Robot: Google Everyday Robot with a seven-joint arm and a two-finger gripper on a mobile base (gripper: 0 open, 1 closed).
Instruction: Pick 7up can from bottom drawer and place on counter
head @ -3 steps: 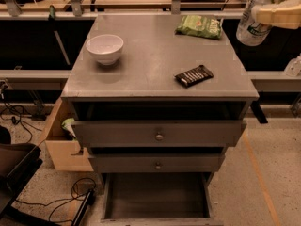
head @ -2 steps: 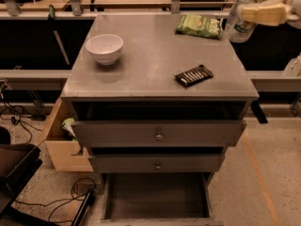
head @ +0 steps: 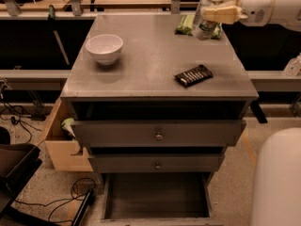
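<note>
The 7up can (head: 205, 19), silver-topped with a pale and green label, is held upright in my gripper (head: 219, 12) above the far right part of the counter (head: 150, 60). The gripper's pale fingers (head: 225, 13) are shut around the can's upper side; the white arm reaches in from the right edge. The can hangs in front of a green snack bag (head: 186, 25). The bottom drawer (head: 155, 197) is pulled out at the foot of the cabinet, its dark floor bare.
A white bowl (head: 104, 47) stands at the counter's left rear. A dark flat packet (head: 194, 75) lies right of centre. Two knobbed drawers (head: 159, 134) stand slightly open. A wooden box (head: 63, 140) sits left of the cabinet. A white robot body (head: 277, 178) fills the lower right.
The gripper with the can has moved left from beyond the counter's right edge to over its far right corner, and slightly lower.
</note>
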